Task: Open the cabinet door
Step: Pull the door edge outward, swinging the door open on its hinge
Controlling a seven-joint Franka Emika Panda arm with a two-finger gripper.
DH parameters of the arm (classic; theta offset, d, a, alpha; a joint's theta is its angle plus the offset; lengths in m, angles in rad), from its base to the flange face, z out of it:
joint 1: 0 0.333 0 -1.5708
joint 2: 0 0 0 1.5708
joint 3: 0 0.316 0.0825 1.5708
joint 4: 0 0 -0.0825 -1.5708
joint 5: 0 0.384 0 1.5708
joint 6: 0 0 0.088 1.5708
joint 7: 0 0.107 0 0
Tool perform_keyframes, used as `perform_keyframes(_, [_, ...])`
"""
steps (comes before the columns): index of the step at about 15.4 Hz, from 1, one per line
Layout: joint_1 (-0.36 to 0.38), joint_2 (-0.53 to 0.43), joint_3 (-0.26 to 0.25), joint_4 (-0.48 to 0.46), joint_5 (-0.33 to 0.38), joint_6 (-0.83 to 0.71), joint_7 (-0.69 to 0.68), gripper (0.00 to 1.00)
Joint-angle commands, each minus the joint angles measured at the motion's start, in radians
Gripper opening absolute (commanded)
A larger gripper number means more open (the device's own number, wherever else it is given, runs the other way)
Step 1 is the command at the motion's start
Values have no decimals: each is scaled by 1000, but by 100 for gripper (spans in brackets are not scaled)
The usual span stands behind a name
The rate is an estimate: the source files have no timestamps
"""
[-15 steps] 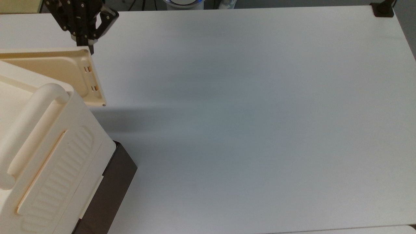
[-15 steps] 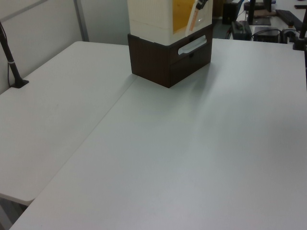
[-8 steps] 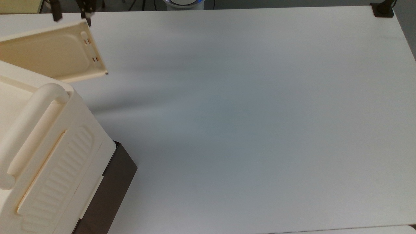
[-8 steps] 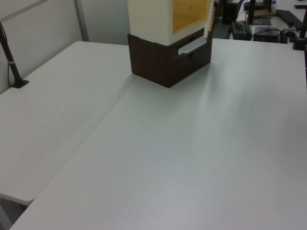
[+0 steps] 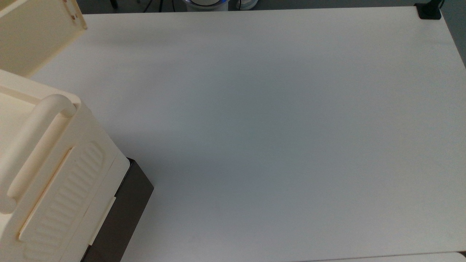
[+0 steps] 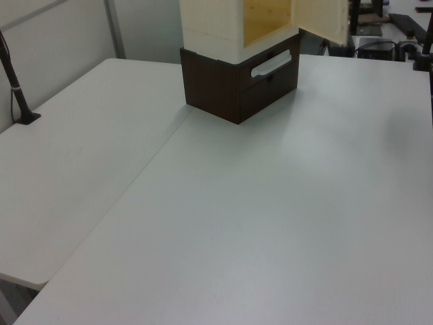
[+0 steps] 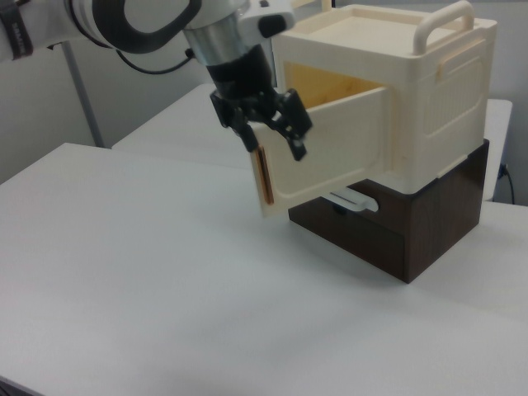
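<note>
The gripper (image 7: pixel 272 140) was spread open near the free edge of the cabinet door (image 7: pixel 330 153), both fingers on its outer side, not visibly clamped. The door stood swung well out from the cabinet (image 7: pixel 429 91), hinged at the right view's right, exposing the yellowish interior. Judged a light, stiff plastic panel with a smooth, likely slippery face; best purchase is the raised rim at the free edge. The cabinet sat on the white table (image 7: pixel 165 289).

Even, soft overhead light w/ faint shadows on the table (image 5: pixel 276 120); hand (image 7: pixel 268 136) slightly motion-blurred.
</note>
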Motion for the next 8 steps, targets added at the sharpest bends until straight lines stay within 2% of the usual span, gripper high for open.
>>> perform_keyframes(1, [-65,-22,-8,-2,-8,5,-44,100])
perform_keyframes(4, [-73,-20,-41,76,-6,-58,-39,100])
perform_keyframes(6, [-73,-29,-43,90,-3,-86,-33,100])
perform_keyframes(8, [-61,-52,-37,90,44,-86,-22,100])
